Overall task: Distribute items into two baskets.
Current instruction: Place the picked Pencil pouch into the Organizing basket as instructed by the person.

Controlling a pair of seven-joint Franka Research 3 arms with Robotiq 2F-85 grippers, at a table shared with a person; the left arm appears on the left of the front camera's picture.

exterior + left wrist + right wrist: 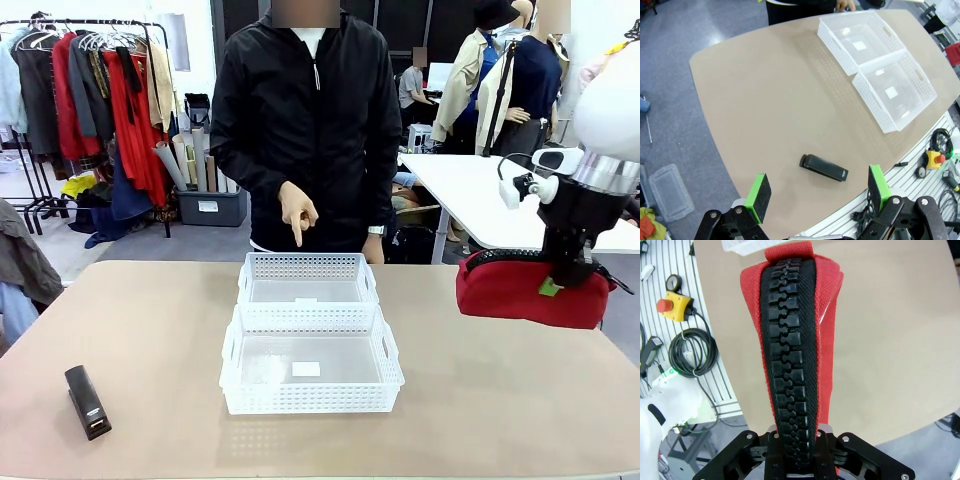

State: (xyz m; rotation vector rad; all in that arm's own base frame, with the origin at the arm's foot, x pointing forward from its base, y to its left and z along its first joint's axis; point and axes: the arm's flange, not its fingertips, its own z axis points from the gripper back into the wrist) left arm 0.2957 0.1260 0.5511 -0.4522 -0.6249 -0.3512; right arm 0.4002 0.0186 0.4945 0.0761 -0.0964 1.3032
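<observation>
**Pouch aloft, stapler on the table**

Right tool (566, 272): clamped on the zipper edge of the red pouch (510, 295), hanging above the right side of the table (150, 330), well apart from the near basket (310, 400) and the far basket (308, 265). Left tool (819, 189): jaws wide, gripping nothing, poised above the black stapler (823, 168), flat on the table near its left front corner and framed between the green pads (760, 192). Person's hand (297, 212): pointing down toward the far basket.

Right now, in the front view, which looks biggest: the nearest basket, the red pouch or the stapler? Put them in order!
1. nearest basket, biggest by far
2. red pouch, clearly smaller
3. stapler, smallest
The pouch is lifted off the table, but the gaps look too big for that to change the order.
</observation>
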